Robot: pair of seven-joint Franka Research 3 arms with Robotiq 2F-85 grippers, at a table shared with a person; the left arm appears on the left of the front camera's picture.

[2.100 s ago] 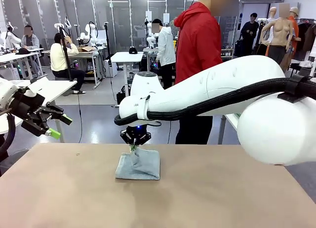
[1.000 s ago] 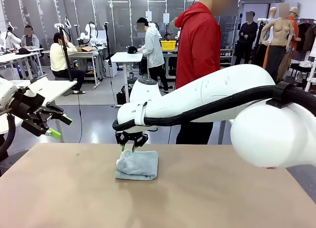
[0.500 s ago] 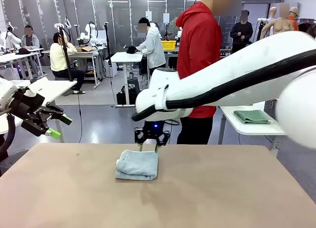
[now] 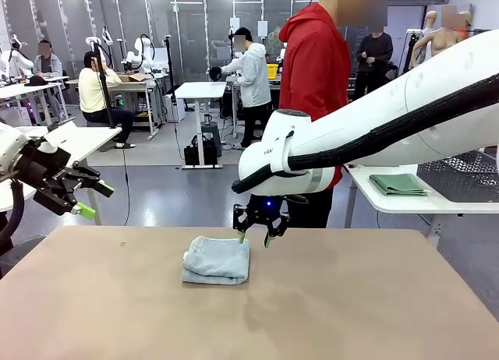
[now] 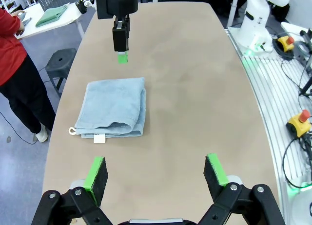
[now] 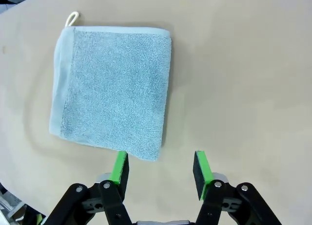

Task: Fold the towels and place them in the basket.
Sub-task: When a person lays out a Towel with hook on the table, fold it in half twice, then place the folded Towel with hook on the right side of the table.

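A light blue towel lies folded into a thick square on the tan table, near its far edge. My right gripper hovers just off the towel's right side, open, with nothing between its green pads. From the right wrist the towel spreads ahead and to the left of my open right gripper. My left gripper hangs open beyond the table's left edge. Its wrist view has the towel ahead of my open left gripper. A green towel and the dark mesh basket rest on a white side table at the right.
A person in a red jacket stands at the far side of the table, behind my right arm. The towel's hanging loop and white tag stick out toward the left gripper. Other people and work tables are farther back.
My right gripper has let go of the blue towel's raised corner. The towel settled flat and folded, and the gripper has drifted right past it. The left arm has not moved.
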